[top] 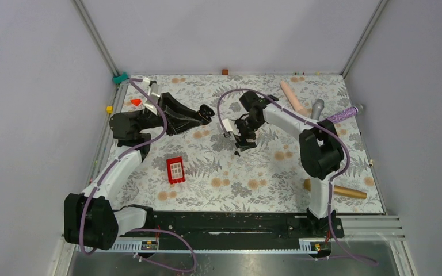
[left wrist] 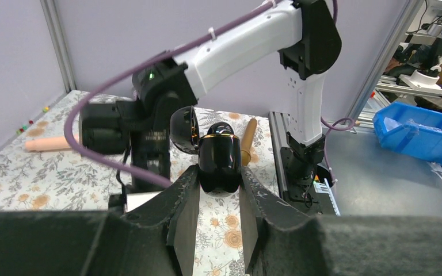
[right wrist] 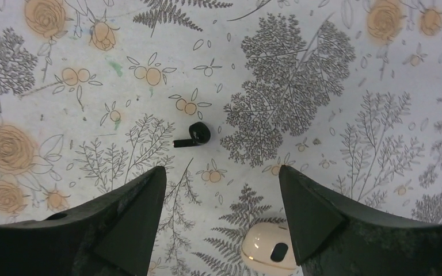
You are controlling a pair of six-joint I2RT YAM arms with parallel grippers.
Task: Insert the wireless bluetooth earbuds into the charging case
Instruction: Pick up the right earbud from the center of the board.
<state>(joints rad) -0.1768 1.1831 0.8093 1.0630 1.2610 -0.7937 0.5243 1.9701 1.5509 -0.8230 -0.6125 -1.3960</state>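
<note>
Edges and clearance: the floral mat (top: 253, 195) is bounded by grey walls on three sides and by the arms' mounting rail at the near edge. The middle of the mat lies open. A red block (top: 175, 170) sits left of centre, a wooden dowel (top: 339, 191) lies by the right arm's base, and a pink cylinder (top: 293, 96) lies near the far edge.

Left gripper (left wrist: 218, 175): raised over the far-left part of the mat, its fingers pinching the charging case (left wrist: 219, 156) by its lower body. The case is upright with its lid (left wrist: 184, 130) swung back.

Right gripper (right wrist: 220, 172): pointed down over the mat just right of the case, fingers spread with nothing between them. One earbud (right wrist: 193, 134) lies flat on the mat just beyond the fingertips, its stem pointing left in the wrist view, touching neither finger.

Obscured: the case's interior cannot be seen in any view. A cream item (right wrist: 267, 253) with a dark oval spot is cut off at the bottom of the right wrist view, and what it is cannot be told. Only the one earbud is made out.

Materials: the case is glossy black, rounded, with a thin gold band at the seam. The earbud is black, a bulb on a short stem. The finger pads are matte black and rough. The mat is printed with grey ferns and orange flowers
</note>
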